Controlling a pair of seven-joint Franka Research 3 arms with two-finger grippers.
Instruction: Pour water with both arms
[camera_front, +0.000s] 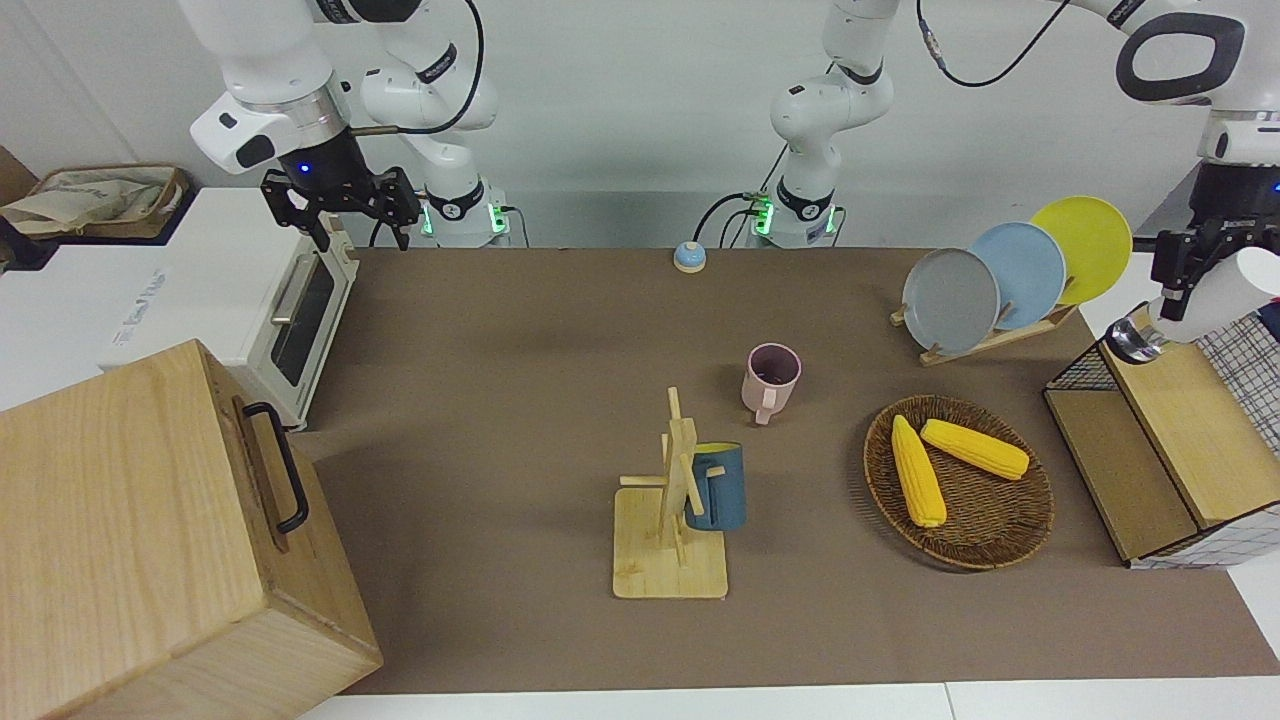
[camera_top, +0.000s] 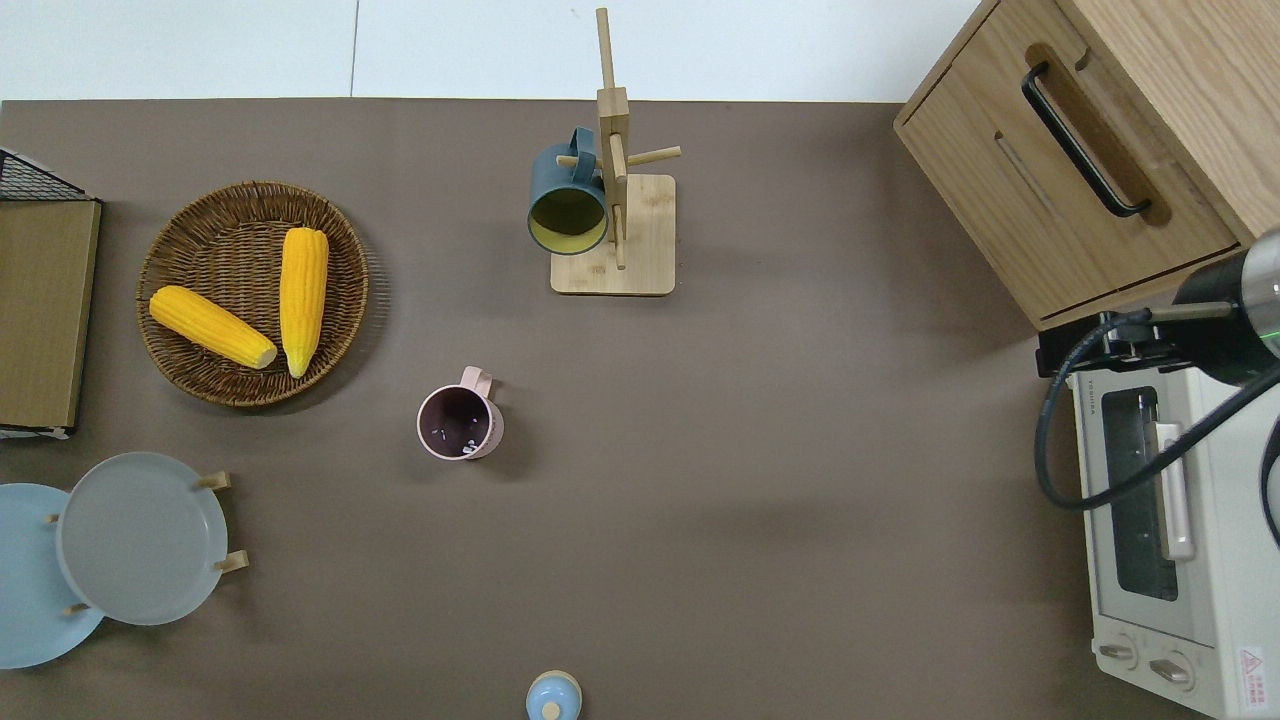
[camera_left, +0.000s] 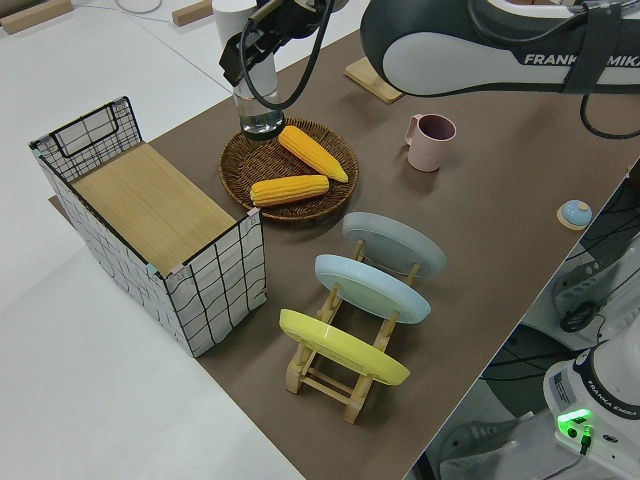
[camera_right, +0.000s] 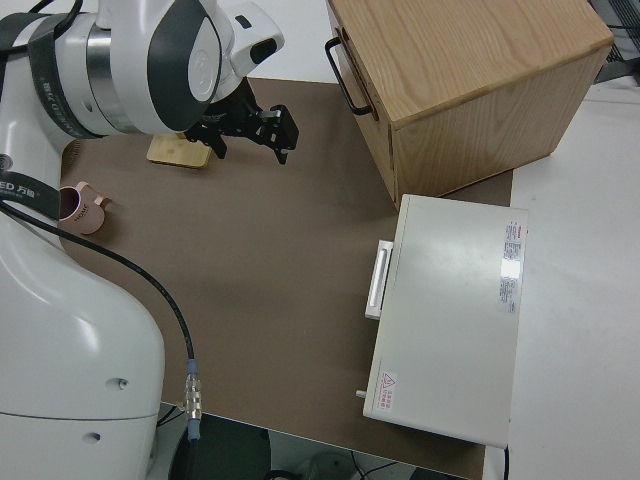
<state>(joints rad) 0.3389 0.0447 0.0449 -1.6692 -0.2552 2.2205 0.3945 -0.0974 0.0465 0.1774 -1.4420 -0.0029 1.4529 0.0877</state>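
While right arm parks, left gripper (raised) grips bottle — tilted.

Left claw raised, clamped on a load, right claw raised, fingers apart

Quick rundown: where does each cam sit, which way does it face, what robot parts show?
Front: across the table, facing both arms; right pincer and left pincer holding a white bottle.
Overhead: straight down on the pink mug; only the right arm's wrist shows.
Left side: raised at the left end; left pincer.
Right side: above the right arm; right pincer.
Shared: the pink mug in all four.
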